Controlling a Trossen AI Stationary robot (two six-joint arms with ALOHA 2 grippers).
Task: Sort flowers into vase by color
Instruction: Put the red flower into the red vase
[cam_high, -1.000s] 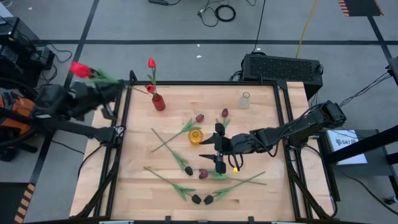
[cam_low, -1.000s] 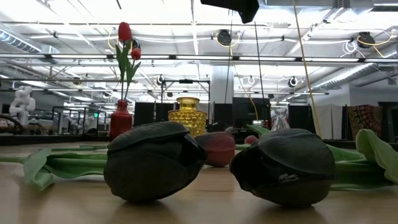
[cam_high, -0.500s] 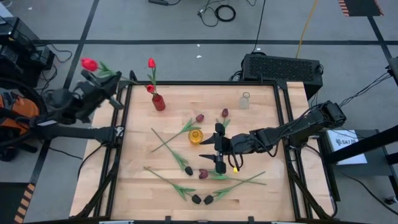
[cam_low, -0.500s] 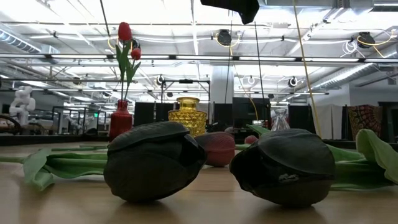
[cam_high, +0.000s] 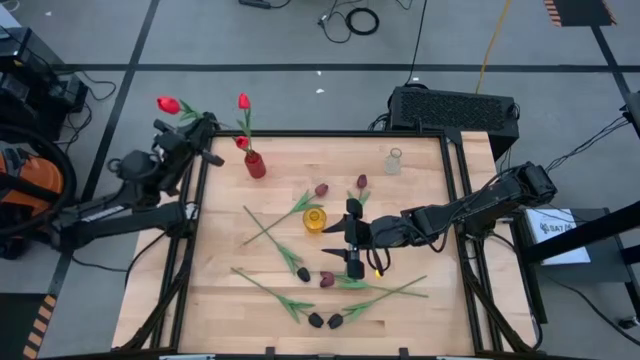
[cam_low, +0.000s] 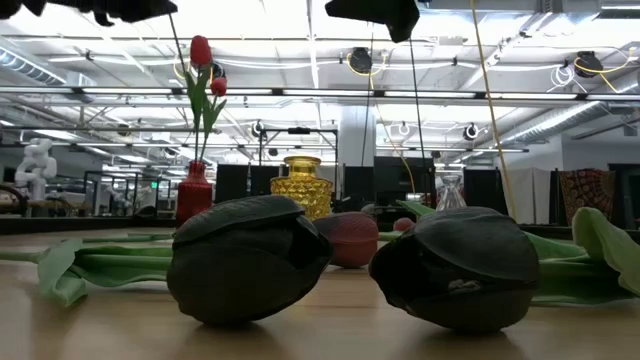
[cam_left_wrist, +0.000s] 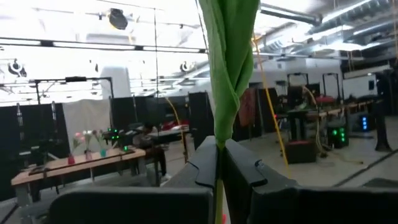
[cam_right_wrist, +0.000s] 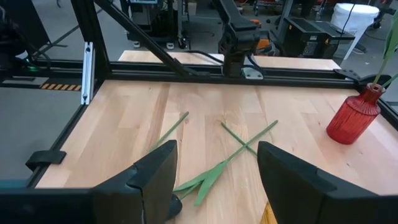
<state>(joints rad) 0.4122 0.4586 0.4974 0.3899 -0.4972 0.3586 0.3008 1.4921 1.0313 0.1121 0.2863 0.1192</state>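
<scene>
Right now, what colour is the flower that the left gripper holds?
Bright red. The flower in the left gripper shows best in the high view.

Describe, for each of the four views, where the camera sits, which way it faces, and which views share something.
High: overhead, facing down; both arms, left gripper holding a red tulip.
Low: tabletop level, facing black tulip heads.
Left wrist: along shut jaws gripping a green stem.
Right wrist: past open jaws across the table.
Shared: red vase in high, low, right wrist.

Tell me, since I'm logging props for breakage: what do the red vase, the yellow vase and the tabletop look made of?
Red vase: translucent ribbed glass or plastic, glossy; light shows through it. Yellow vase: faceted amber glass, probably, given its glinting pattern. Tabletop: pale wood in joined strips, smooth matte finish with visible grain.
</scene>
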